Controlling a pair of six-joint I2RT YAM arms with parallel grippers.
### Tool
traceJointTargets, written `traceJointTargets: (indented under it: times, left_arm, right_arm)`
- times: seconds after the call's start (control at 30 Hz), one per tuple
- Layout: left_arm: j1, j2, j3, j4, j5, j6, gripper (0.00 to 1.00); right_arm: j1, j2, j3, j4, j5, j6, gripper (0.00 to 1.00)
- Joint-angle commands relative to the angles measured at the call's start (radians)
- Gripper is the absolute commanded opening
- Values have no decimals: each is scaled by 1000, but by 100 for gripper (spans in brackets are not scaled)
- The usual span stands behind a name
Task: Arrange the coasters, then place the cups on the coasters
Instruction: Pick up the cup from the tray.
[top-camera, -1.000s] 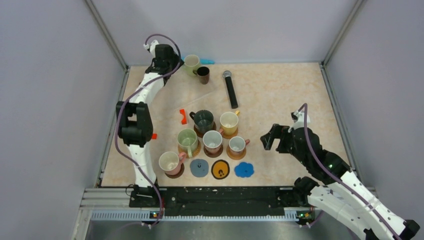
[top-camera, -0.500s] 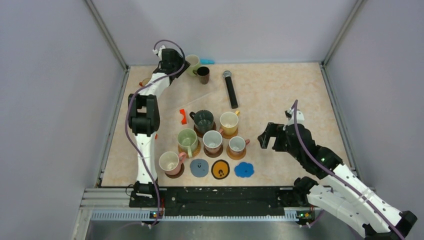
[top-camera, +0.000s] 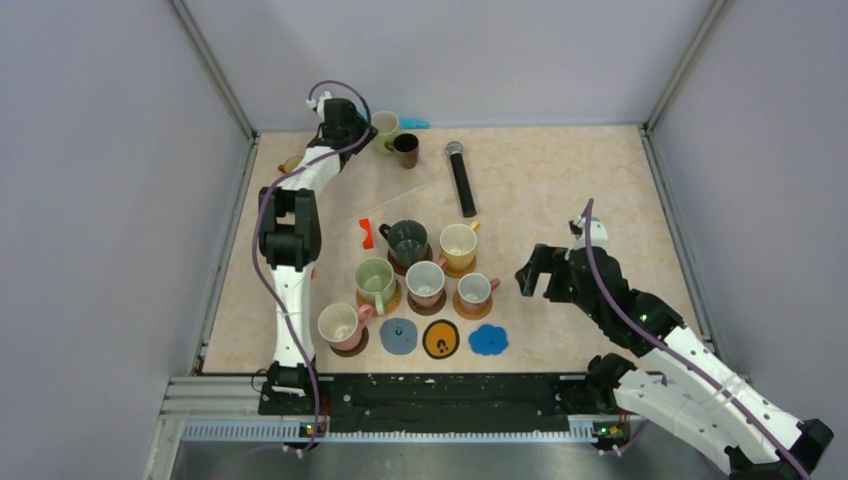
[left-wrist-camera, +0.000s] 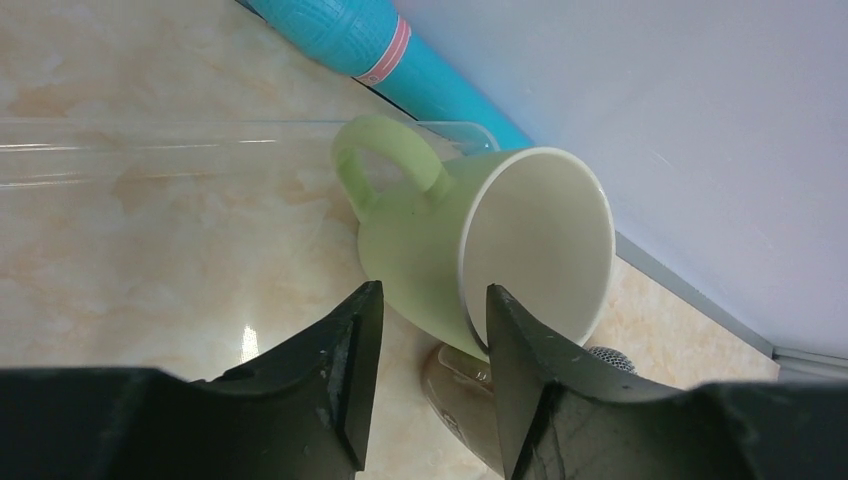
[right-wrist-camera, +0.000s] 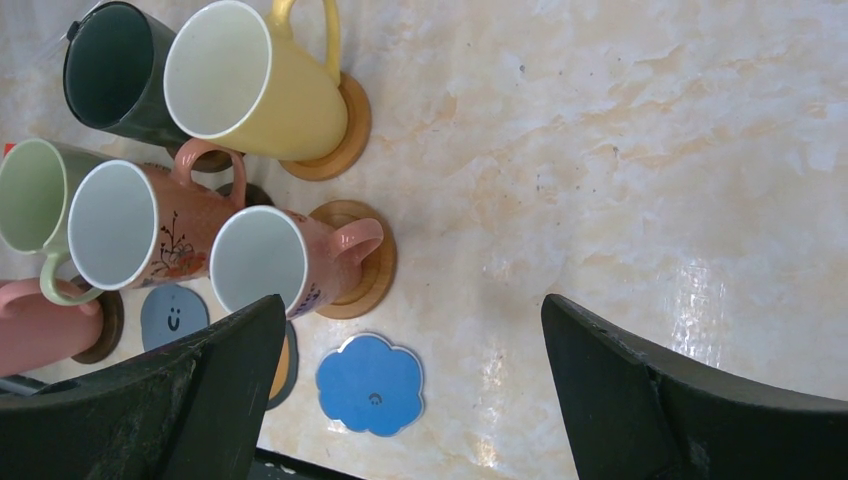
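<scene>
My left gripper (top-camera: 368, 128) is at the back wall, open, its jaws narrowed astride the wall of a pale green cup (left-wrist-camera: 500, 240): one fingertip (left-wrist-camera: 505, 320) is at the mouth, the other outside. A brown cup (top-camera: 407, 148) stands beside it. Several cups stand on wooden coasters mid-table, among them dark green (top-camera: 408, 240), yellow (right-wrist-camera: 250, 85) and pink (right-wrist-camera: 270, 260). Three coasters lie bare in front: grey-blue (top-camera: 399, 335), black-and-yellow (top-camera: 440, 340) and blue scalloped (right-wrist-camera: 371, 383). My right gripper (right-wrist-camera: 412, 300) hangs wide open, above the table right of the cluster.
A black microphone (top-camera: 462, 178) lies behind the cluster. A teal cylinder (left-wrist-camera: 370, 40) rests along the back wall and a clear tube (left-wrist-camera: 200, 150) lies near the pale green cup. A small red piece (top-camera: 366, 232) sits left of the dark green cup.
My left gripper swung right to the pale green cup at the back and its jaws narrowed around the wall. The right gripper barely moved, still wide open.
</scene>
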Motion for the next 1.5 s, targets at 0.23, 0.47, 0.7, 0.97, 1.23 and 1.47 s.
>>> traceJointTargets:
  times: [0.23,0.47,0.7,0.97,1.23,1.47]
  left_arm:
    - [13,-13,31,-16,-40,48,39]
    - [13,-3,35,-11,-13,-32,37]
    - [13,20,46,-14,-12,-60,35]
    - [22,15,44,6,17,-72,26]
    - [35,-18,39,29,4,-97,9]
    - [46,-69,-13,55,3,-93,0]
  right_arm:
    - [-1,6,26,38,16,-9,98]
    - [0,6,29,38,15,-6,98]
    - [-1,-7,24,32,22,-6,98]
    - [-1,-6,29,28,33,-14,98]
    - [-1,5,39,28,31,-15,98]
    - [-1,3,39,29,29,-14,98]
